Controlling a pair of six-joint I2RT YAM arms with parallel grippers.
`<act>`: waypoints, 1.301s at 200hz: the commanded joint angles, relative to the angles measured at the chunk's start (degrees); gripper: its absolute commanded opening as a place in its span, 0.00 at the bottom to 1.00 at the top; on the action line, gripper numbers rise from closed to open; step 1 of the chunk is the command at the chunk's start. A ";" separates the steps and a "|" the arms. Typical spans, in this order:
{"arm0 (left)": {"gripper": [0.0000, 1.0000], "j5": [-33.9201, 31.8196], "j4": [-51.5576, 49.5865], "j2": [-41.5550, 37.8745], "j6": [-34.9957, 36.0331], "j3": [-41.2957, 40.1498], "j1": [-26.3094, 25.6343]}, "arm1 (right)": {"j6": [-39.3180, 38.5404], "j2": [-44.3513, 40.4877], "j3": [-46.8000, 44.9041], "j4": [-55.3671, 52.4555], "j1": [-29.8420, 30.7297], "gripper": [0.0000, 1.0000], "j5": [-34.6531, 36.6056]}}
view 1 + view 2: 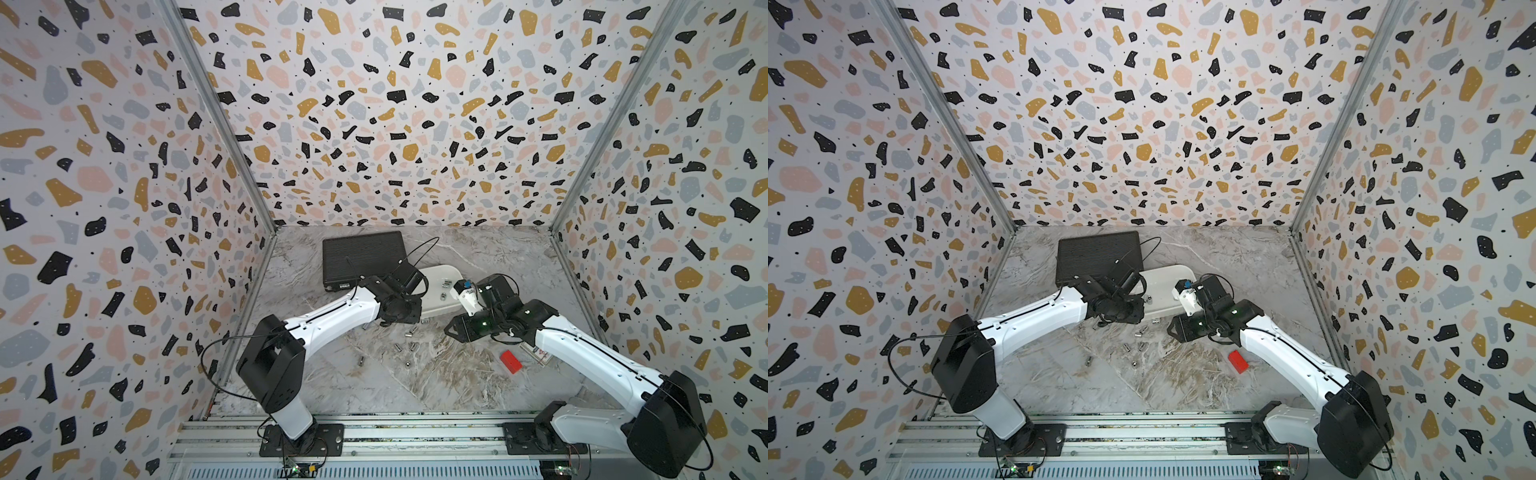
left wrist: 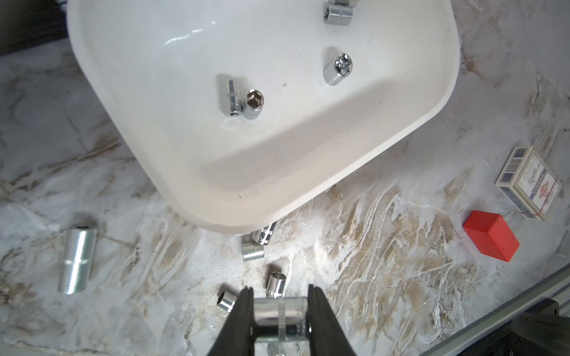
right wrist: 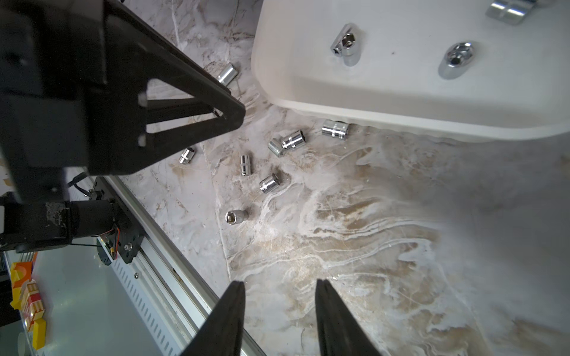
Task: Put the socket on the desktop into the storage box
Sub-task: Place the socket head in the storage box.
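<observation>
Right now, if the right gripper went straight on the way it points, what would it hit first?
Probably the bare desktop: the right gripper, open and empty, aims down at marble with nothing between. The nearest socket lies farther along, beside that line, though depth is hard to judge.

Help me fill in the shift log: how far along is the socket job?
Done: at least four sockets lie in the storage box. In hand: the left gripper is shut on a chrome socket, not yet dropped in; the right gripper is open and empty. Left: about eight loose sockets lie on the desktop.
</observation>
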 commanded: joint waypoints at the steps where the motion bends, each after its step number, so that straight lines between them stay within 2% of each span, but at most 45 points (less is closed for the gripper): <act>1: 0.11 0.15 -1.04 2.13 1.89 4.10 0.69 | 1.60 -1.83 -0.17 -1.02 -1.36 0.43 1.14; 125: 0.10 1.14 -3.20 21.11 4.50 22.35 3.06 | 2.38 -1.77 -0.79 -1.10 -3.92 0.42 1.43; 196: 0.12 1.46 -4.16 27.54 5.00 27.59 3.58 | 2.72 -1.75 -1.25 -1.05 -4.22 0.43 1.61; 217: 0.16 1.35 -4.20 28.02 5.00 27.76 3.60 | 2.85 -1.75 -1.35 -1.12 -4.18 0.43 1.63; 245: 0.33 1.07 -4.16 27.68 5.14 27.85 3.61 | 3.07 -1.75 -1.34 -1.08 -4.18 0.43 1.72; 260: 0.38 0.87 -4.20 27.44 5.14 27.69 3.61 | 3.18 -1.78 -1.26 -1.07 -4.17 0.42 1.78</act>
